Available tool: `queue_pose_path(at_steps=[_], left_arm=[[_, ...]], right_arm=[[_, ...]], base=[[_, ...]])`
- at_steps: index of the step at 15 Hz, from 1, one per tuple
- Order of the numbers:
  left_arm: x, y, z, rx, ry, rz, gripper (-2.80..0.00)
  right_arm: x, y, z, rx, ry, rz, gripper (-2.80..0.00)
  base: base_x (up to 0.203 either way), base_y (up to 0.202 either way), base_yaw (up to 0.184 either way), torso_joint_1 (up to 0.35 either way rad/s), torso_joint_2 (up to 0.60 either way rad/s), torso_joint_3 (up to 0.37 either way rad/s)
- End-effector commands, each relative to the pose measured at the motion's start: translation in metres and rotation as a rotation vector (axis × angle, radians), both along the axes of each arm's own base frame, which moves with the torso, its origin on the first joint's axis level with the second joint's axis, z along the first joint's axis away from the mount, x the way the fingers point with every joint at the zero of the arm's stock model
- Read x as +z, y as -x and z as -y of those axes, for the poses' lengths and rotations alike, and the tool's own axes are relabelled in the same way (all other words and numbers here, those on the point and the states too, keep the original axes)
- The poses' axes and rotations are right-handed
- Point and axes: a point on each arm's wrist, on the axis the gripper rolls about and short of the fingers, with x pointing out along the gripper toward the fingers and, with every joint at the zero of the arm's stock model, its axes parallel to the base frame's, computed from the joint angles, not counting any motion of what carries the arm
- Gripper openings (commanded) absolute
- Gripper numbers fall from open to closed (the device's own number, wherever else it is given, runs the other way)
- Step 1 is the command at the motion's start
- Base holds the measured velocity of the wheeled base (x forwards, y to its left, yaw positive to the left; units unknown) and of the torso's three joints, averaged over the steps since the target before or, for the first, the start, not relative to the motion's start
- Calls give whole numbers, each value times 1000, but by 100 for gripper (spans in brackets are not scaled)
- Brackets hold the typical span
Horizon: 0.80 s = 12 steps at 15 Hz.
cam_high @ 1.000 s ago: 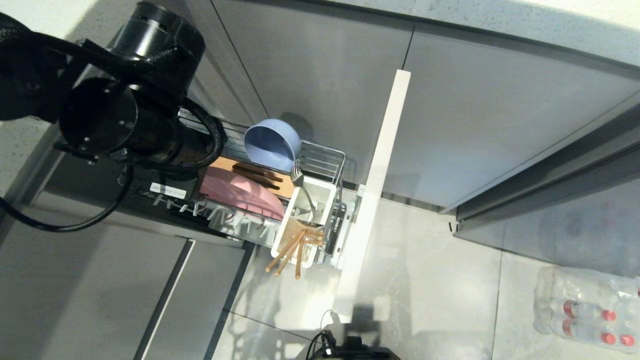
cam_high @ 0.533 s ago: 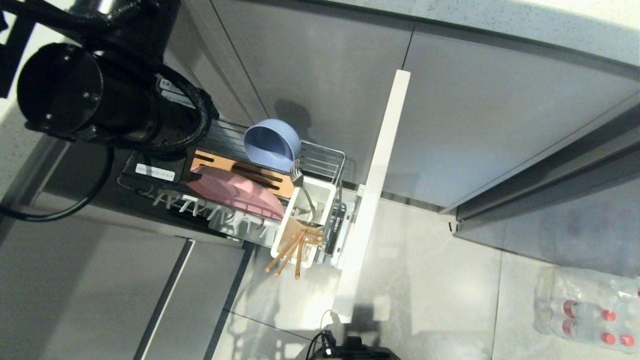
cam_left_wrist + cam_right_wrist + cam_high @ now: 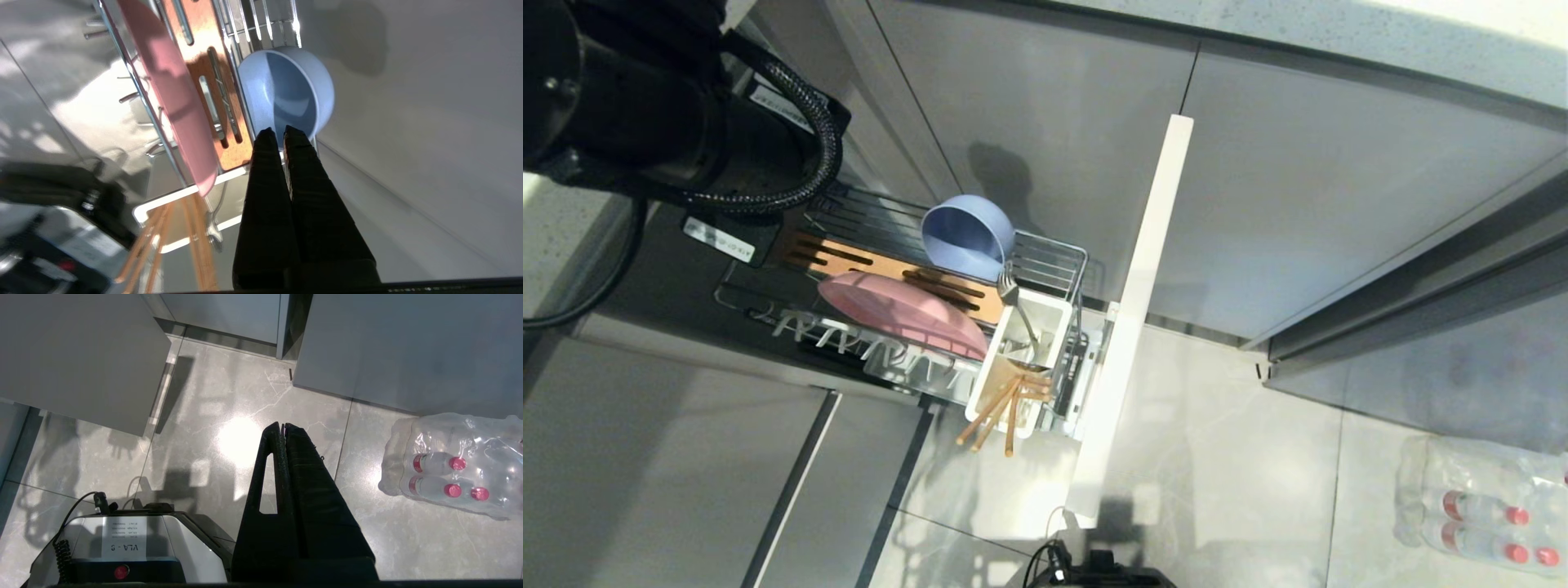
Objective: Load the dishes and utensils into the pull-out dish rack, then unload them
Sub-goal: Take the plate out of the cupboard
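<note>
— What are you looking at right now?

— I am looking along my left pincer [image 3: 278,131], whose two fingers are pressed together with nothing between them. It is hanging above the pull-out rack [image 3: 1045,260], pointing toward the blue bowl [image 3: 286,92].

— Where is everything sitting?

— The bowl is lying tipped on its side on the wires, its mouth facing me. The pink plate [image 3: 900,313] is standing on edge among the white prongs, beside the brown wooden strip [image 3: 208,77]. The fork [image 3: 1018,306] and the chopsticks [image 3: 998,411] are standing in the white cup [image 3: 1017,359], next to the pale cabinet front [image 3: 1131,318].

— How are you expecting the bowl to handle?

— I am judging it as light, stiff and matte, so not very slippery, but breakable if dropped. I am thinking of pinching its rim, one finger inside and one outside. The plate looks wider and heavier; I would be taking its top edge. The fork looks smooth and likely to slip.

— And your other arm?

— My right pincer [image 3: 282,425] is hanging closed and empty over the floor [image 3: 229,428].
</note>
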Motion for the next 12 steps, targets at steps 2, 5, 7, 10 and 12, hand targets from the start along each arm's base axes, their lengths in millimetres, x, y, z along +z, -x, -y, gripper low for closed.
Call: queue_pose_path(at_steps=[2, 5, 7, 10, 12], left_arm=[[13, 17, -1, -34, -70, 30, -280], [32, 41, -12, -108, -238, 96, -280], [46, 58, -24, -166, -348, 159, -280], [64, 77, -43, -197, -468, 251, -280], [76, 93, -63, -189, -522, 313, -280]], right_arm=[[0, 0, 0, 0, 0, 0, -280], [0, 0, 0, 0, 0, 0, -280], [0, 0, 0, -1, 0, 0, -280], [0, 0, 0, -1, 0, 0, -280], [0, 0, 0, 0, -1, 0, -280]], base=[[0, 0, 0, 0, 0, 0], [0, 0, 0, 0, 0, 0], [0, 0, 0, 0, 0, 0], [0, 0, 0, 0, 0, 0], [0, 0, 0, 0, 0, 0]])
